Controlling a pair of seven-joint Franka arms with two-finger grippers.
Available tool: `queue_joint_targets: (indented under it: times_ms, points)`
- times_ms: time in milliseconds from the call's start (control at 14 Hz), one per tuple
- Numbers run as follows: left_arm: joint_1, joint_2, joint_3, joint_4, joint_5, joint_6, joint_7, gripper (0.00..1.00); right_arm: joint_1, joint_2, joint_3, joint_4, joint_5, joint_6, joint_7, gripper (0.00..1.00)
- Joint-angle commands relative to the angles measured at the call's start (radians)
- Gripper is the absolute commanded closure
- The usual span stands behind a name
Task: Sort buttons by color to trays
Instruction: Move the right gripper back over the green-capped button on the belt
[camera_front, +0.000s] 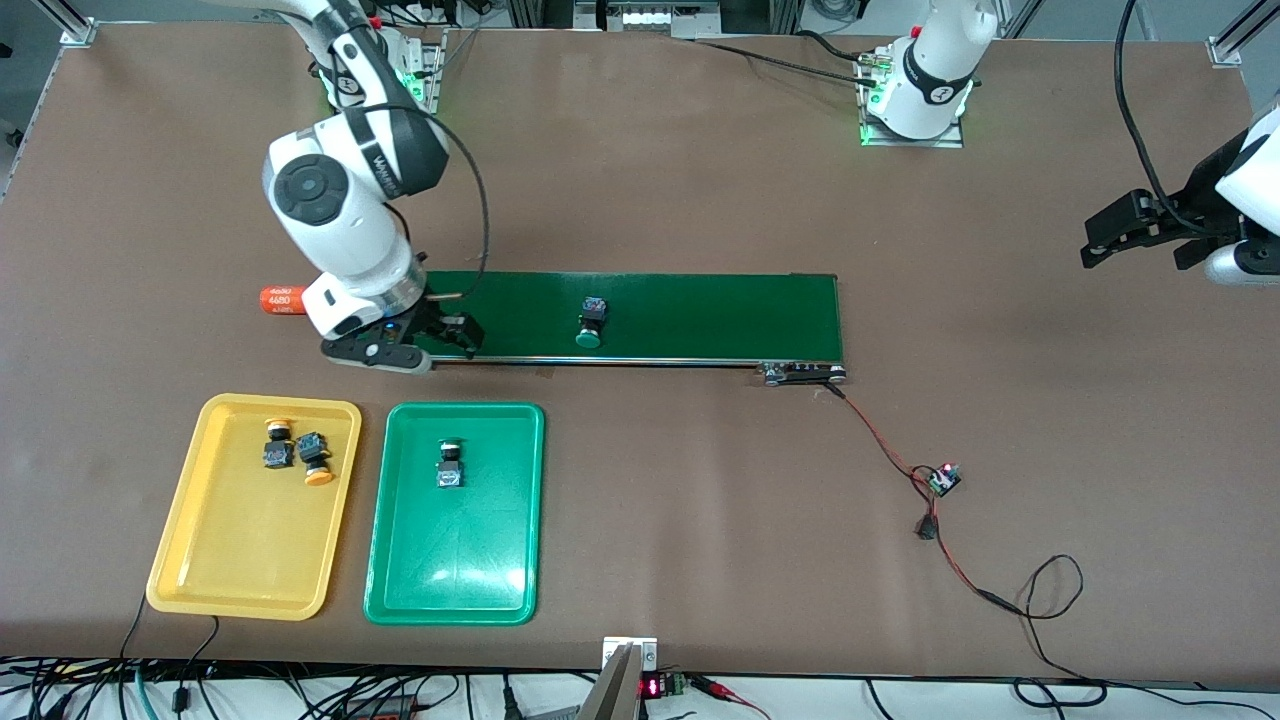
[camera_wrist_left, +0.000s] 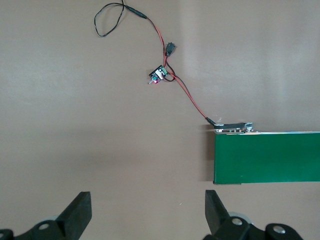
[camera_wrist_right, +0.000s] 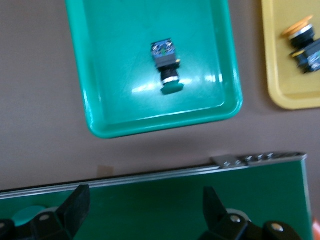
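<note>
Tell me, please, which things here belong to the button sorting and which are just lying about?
Job: yellow tray with two yellow buttons; green tray with one green button; another green button on the belt.
Lying about: orange cylinder; wired circuit board.

brown tabletop (camera_front: 640, 200), cables (camera_front: 300, 695) along edge

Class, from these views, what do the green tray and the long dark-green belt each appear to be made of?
Green tray: probably moulded plastic, glossy; white light glints on its floor and its corners are rounded.
Dark-green belt: likely a rubbery or fabric conveyor sheet, matte and flat; no glints, with a silvery, metal-looking rail along its edge.
</note>
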Motion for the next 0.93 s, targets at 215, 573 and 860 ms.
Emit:
queue_joint_targets:
  times_ms: [215, 573, 860]
  points:
    - [0.003, -0.006, -0.001, 0.014, -0.001, -0.016, 0.024, 0.0, 0.077, 0.003, -0.001, -0.012, 0.042, -0.011, 0.159, 0.0]
    - [0.006, -0.006, 0.003, 0.014, -0.001, -0.016, 0.024, 0.0, 0.088, 0.017, -0.001, -0.012, 0.075, -0.01, 0.196, 0.0]
    - [0.006, -0.006, 0.006, 0.014, -0.001, -0.016, 0.024, 0.0, 0.129, 0.037, -0.001, -0.009, 0.027, -0.008, 0.179, 0.0]
